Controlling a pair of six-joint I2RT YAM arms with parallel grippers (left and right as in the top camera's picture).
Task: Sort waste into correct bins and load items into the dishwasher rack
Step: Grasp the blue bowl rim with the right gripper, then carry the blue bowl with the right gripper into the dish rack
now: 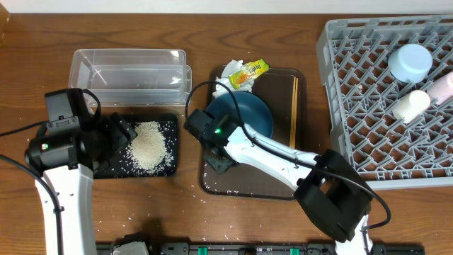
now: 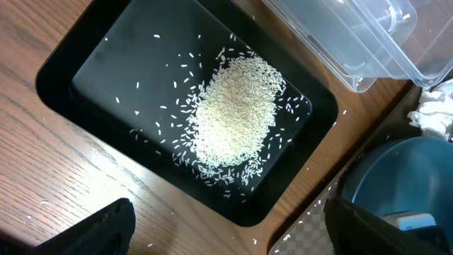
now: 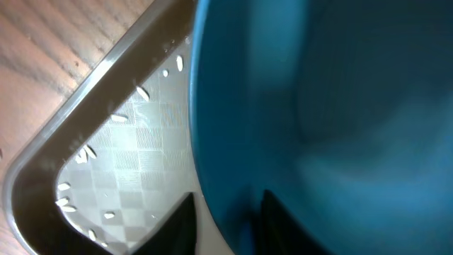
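The large blue bowl (image 1: 248, 113) sits on the dark brown serving tray (image 1: 283, 180). My right gripper (image 1: 214, 142) straddles its near-left rim, one finger inside and one outside, not yet shut on the bowl (image 3: 325, 106); its jaws (image 3: 226, 227) show in the right wrist view. My left gripper (image 1: 119, 134) is open and empty (image 2: 233, 237) above the black tray (image 1: 166, 124), which holds a pile of white rice (image 2: 233, 120). The napkin (image 1: 230, 71) and yellow-green wrapper (image 1: 249, 73) lie at the brown tray's far edge. The chopsticks (image 1: 294, 103) lie on its right side.
The clear tub (image 1: 131, 71) stands behind the black tray. The grey rack (image 1: 368, 99) at right holds the small light-blue bowl (image 1: 410, 62), white cup (image 1: 410, 105) and pink cup (image 1: 444, 86). Loose rice grains (image 3: 117, 119) lie on the brown tray and on the table.
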